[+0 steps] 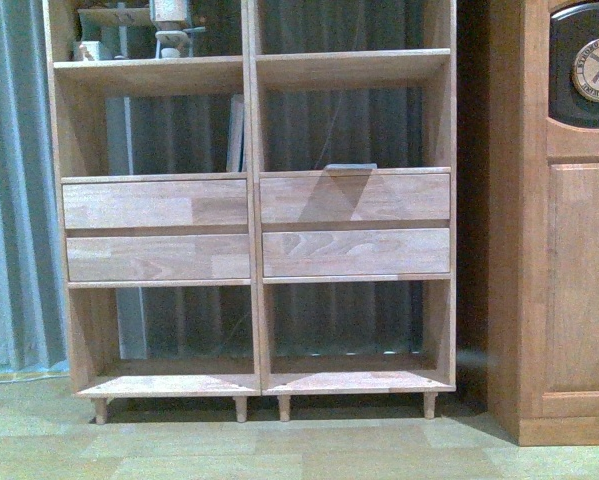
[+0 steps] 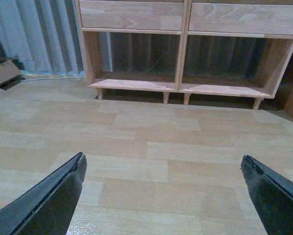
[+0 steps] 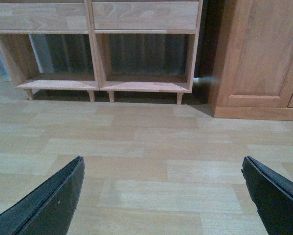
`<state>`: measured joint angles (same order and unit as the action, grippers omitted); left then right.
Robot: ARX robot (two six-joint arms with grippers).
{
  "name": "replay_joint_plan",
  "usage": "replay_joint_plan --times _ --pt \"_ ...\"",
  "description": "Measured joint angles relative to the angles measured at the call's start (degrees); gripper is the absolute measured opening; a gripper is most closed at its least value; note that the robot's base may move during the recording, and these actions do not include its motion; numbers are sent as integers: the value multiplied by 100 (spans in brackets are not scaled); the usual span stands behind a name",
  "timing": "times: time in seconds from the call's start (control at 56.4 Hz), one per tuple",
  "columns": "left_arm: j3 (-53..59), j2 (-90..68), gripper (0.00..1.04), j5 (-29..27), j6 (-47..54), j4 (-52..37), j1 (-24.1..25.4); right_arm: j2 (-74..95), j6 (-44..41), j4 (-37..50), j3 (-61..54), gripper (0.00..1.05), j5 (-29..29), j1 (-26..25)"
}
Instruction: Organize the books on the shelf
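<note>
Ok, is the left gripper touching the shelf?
Apart. In the left wrist view the left gripper hangs open over the floor, with bare flooring between it and the shelf.

- The left gripper shows as two matte black fingers, flat-sided wedges that taper to narrow tips
- One of those fingers has an inner edge that looks slightly rough and chipped near its tip
- The right gripper has the same pair of black tapering fingers, with a thin paler line along each upper edge
</note>
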<state>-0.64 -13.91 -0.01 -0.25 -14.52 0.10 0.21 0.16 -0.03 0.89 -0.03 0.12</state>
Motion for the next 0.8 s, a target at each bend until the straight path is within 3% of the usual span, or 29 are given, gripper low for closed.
replay_joint_plan --times 0.798 --pt "0 0 98 -2 0 2 0 0 0 0 0 98 -2 0"
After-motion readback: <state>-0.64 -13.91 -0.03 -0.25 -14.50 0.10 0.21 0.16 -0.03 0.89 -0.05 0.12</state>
